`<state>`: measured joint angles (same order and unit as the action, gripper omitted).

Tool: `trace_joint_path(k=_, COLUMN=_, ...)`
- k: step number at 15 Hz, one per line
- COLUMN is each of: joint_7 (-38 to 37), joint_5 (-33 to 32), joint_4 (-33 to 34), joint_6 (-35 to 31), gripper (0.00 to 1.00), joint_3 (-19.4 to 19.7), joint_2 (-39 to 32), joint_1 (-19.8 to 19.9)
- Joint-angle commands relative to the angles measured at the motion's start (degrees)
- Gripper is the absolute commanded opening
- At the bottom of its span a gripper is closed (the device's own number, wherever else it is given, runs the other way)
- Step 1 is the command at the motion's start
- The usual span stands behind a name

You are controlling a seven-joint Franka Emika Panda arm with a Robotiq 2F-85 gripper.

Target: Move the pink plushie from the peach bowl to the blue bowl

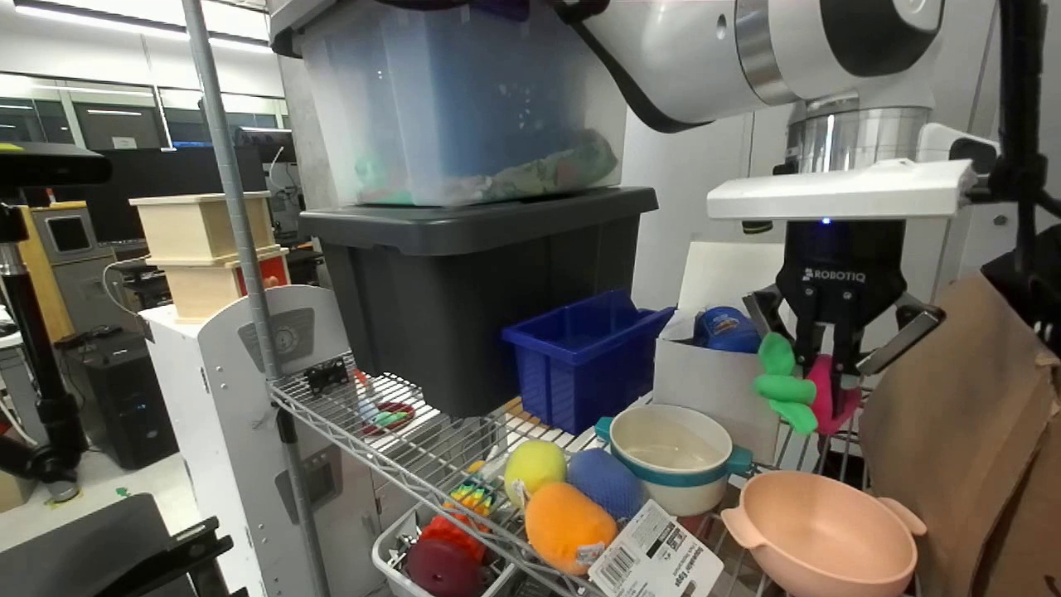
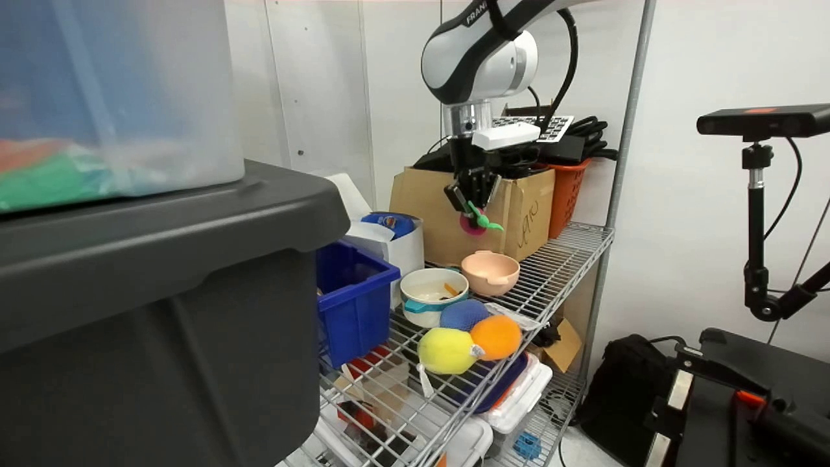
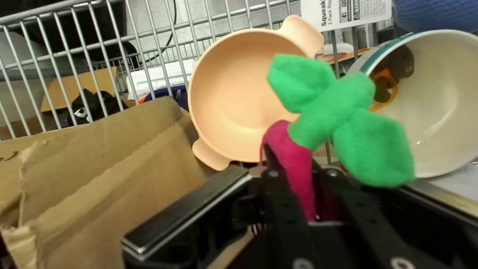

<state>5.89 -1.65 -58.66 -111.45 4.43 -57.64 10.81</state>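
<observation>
Gripper pinches the pink plushie up in the air

Its two black fingers are close together, with the plushie's pink part squeezed in the small gap between them. From left to right in the wrist view, a brown cardboard box comes first, and the edge cuts it off. Next is the peach bowl, and the plushie's green leaves hide some of its right side. The low end of the pink part is dark between the fingers and hard to see. Then comes the cream bowl. The leaves cover bits of its rim, and I can't tell what the dark and orange stuff in it is. A blue bumpy toy in the top corner is mostly cut off. In an exterior view, the leaves poke out to the left, and the pink part sits at the finger ends, higher than both bowls.
</observation>
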Motion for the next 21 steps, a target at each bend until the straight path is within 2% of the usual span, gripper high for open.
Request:
trace_joint_path(k=1, joint_7=-0.71, joint_5=-0.06, joint_4=-6.46, joint_6=0.05, gripper=0.03, joint_3=-0.04, joint_2=6.11, joint_1=-1.09)
trace_joint_path(k=14, joint_7=-1.92, joint_5=0.47, joint_4=-22.83, joint_6=-1.20, gripper=0.03, joint_3=-2.13, joint_2=19.89, joint_1=-5.67)
trace_joint_path(k=21, joint_7=-4.42, joint_5=1.60, joint_4=-26.95, joint_6=-1.12, gripper=0.03, joint_3=-4.43, joint_2=23.91, joint_1=-9.23)
